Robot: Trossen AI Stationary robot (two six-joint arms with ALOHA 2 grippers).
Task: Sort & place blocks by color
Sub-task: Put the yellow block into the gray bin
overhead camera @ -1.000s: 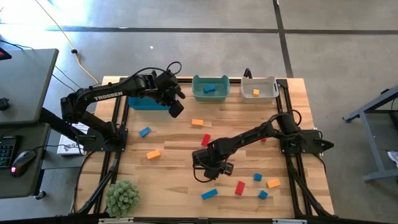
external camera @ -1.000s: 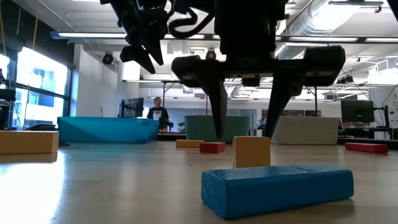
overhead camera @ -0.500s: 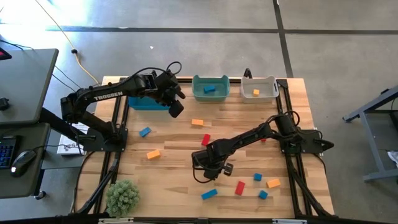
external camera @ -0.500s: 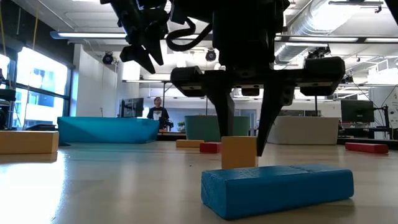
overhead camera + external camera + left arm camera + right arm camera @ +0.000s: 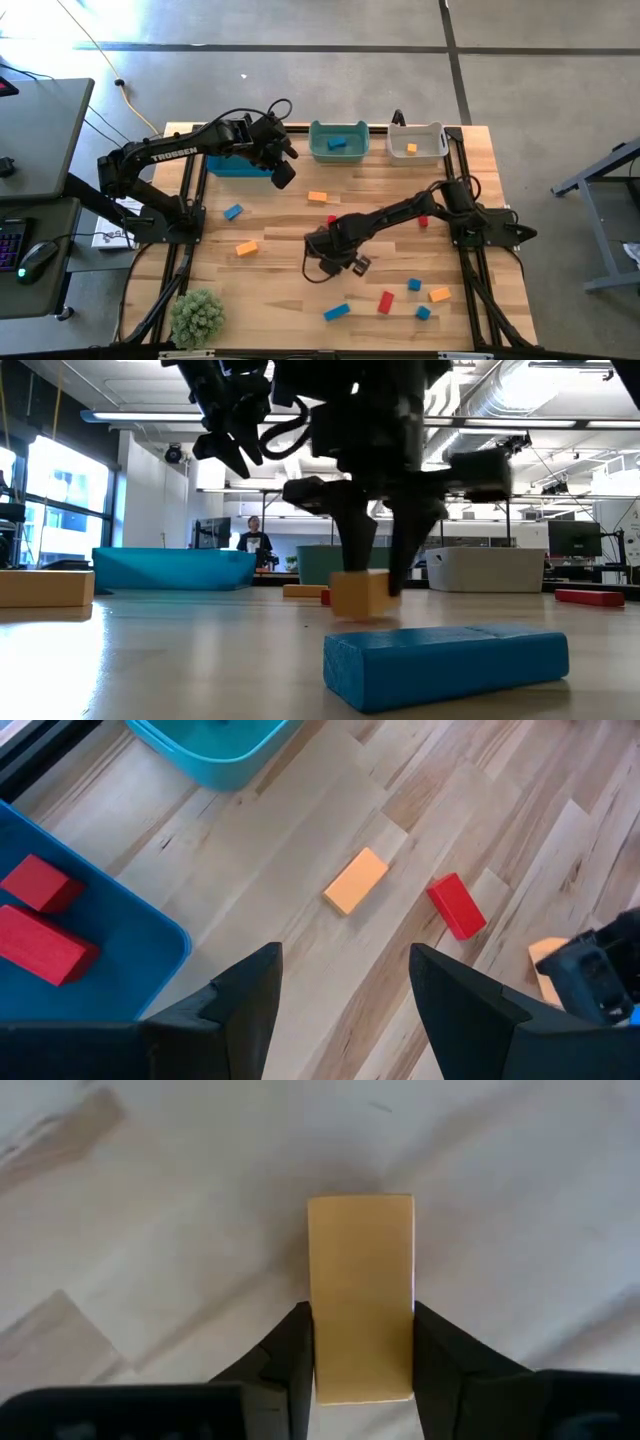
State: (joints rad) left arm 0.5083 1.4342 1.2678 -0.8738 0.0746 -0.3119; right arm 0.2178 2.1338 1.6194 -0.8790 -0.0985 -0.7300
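Three bins line the table's top edge: blue bin [image 5: 232, 165], teal bin [image 5: 339, 143], white bin [image 5: 416, 143]. Left gripper [image 5: 283, 172], fingers wide, hangs beside the blue bin. Right gripper [image 5: 333, 262], centre frame, pinches an orange block [image 5: 360, 1295]. Loose: four blue blocks [image 5: 336, 312], three orange, three red.

Only one text can be read: the white word "TROSSEN" is printed on the dark link of the left robot arm [image 5: 172, 155], seen in the high view.
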